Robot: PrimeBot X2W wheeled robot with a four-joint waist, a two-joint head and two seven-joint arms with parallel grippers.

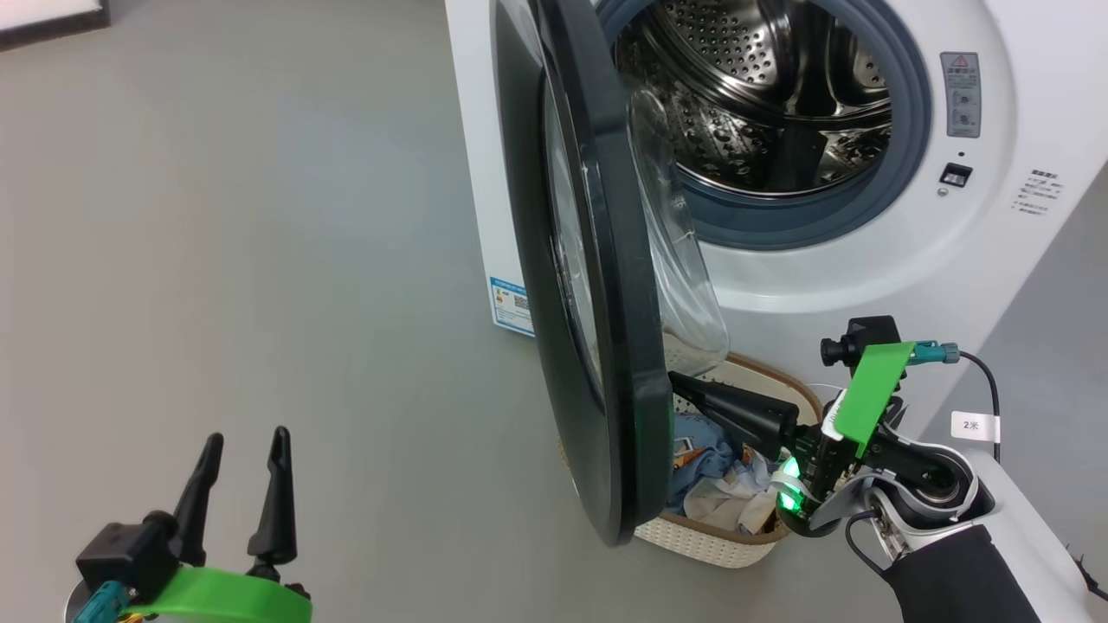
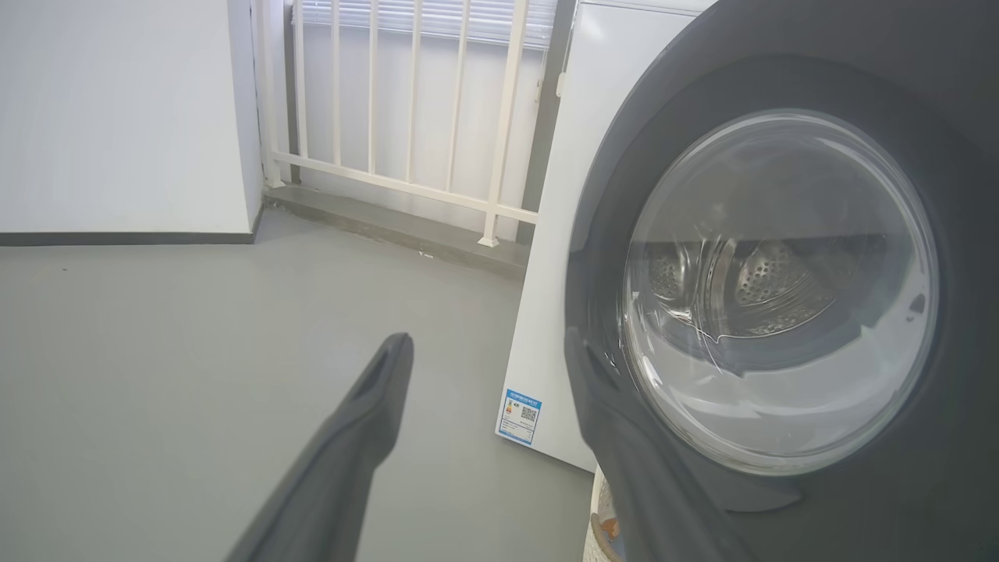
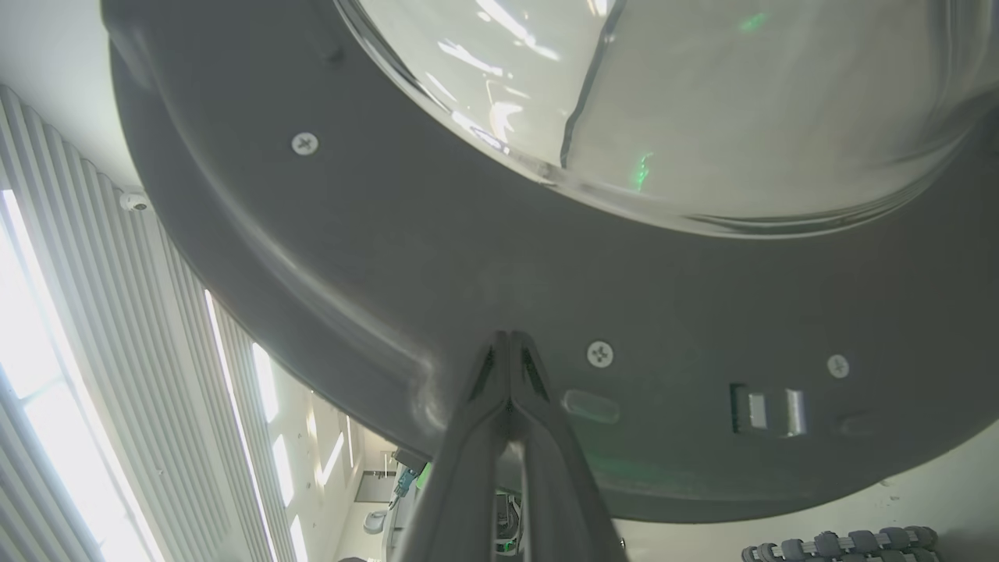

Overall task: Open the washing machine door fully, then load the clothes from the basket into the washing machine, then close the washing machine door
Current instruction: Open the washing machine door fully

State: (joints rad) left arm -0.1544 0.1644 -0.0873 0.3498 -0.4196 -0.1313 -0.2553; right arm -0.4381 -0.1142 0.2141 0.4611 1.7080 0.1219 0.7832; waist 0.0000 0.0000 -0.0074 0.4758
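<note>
**A:** While the head camera looks down, what does the room offer underfoot?

**B:** A smooth, matt grey floor (image 1: 260,216). In the left wrist view it runs to a white wall (image 2: 117,117) with a dark skirting. A white barred railing (image 2: 406,117) stands on a low sill beside the washing machine (image 1: 978,242).

**A:** And the machine itself?

**B:** It is white, with its steel drum (image 1: 762,95) exposed inside the grey gasket (image 1: 909,147). A blue label sticker (image 1: 511,305) sits low on its front panel.

**A:** What stands in the way?

**B:** The washing machine door (image 1: 606,346). It is part-way open and edge-on to the head camera, with its glass bowl (image 1: 684,285) bulging toward the drum. Its lower rim crosses in front of the basket (image 1: 718,541) and hides the basket's left part.

**A:** Where is the basket?

**B:** On the floor just before the machine, below the opening. The clothes (image 1: 710,467) lie bunched inside it, light blue and white.

**A:** The grippers?

**B:** The left gripper (image 1: 246,434) is at the lower left over the floor, well apart from the door, with its fingers spread wide. The right gripper (image 3: 507,337) reaches across above the basket with its fingers pressed together. Its tips are at the door's grey inner face, near a screw by the lower rim.
</note>
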